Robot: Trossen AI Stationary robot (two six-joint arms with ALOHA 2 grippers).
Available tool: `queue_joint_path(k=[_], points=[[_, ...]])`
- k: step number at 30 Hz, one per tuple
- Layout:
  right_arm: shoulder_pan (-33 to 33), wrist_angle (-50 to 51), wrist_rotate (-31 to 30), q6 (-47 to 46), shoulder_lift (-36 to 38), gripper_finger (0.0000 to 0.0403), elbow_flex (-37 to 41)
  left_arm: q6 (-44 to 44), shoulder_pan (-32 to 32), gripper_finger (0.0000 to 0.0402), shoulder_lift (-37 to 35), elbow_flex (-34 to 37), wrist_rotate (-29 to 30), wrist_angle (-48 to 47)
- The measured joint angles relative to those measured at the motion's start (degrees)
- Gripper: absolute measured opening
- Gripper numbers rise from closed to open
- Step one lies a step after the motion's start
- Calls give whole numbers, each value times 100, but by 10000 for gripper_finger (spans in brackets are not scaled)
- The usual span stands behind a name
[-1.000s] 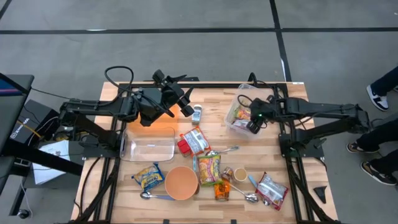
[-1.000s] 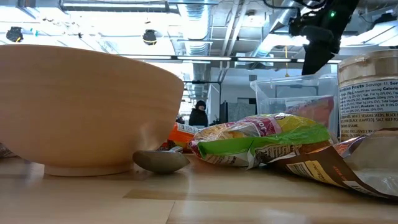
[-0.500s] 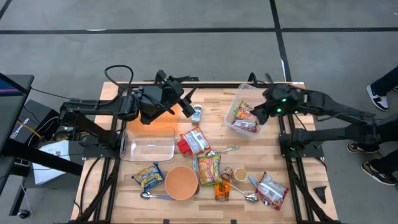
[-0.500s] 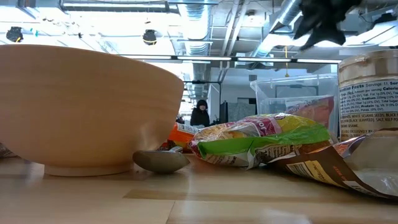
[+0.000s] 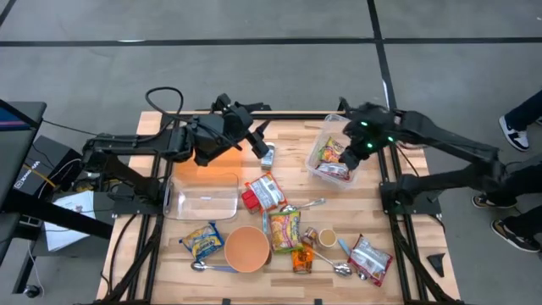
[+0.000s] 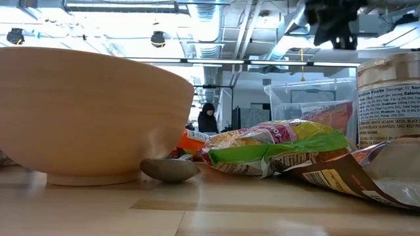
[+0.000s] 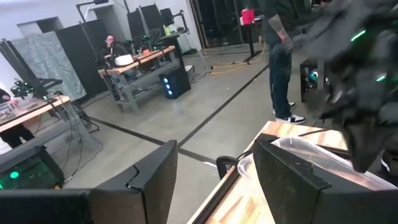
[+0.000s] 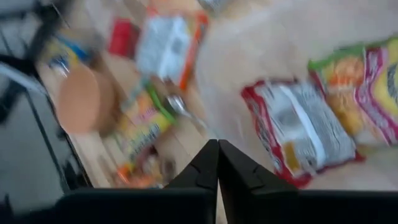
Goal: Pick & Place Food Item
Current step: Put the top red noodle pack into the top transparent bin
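Hovering empty and pinched closed, right claw (image 5: pixel 354 157) above red-rimmed packet (image 5: pixel 335 169) in container (image 5: pixel 325 129).

I note the right gripper (image 5: pixel 350 158) has swung up over the clear plastic tub (image 5: pixel 315 165) of snack packets, its fingers (image 8: pixel 217 163) now pressed together, empty.

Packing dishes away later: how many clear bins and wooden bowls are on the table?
Clear bins: 2
Wooden bowls: 1
Total: 3
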State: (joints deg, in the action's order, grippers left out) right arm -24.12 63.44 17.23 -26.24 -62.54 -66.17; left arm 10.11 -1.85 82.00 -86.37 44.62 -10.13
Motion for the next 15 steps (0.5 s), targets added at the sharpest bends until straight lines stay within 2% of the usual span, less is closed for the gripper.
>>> queue_joint_path(k=[6, 10, 15], points=[[-763, 840, 600, 1411, -1147, 2, -14, -29, -69, 204, -1, 0, 2, -11], [-1317, 1011, 1373, 2246, -1598, 1, -7, -50, -127, 204, -2, 0, 4, -13], [-1413, 1152, 1593, 2858, -2024, 1, 91, -52, -208, 204, -2, 0, 6, -19]])
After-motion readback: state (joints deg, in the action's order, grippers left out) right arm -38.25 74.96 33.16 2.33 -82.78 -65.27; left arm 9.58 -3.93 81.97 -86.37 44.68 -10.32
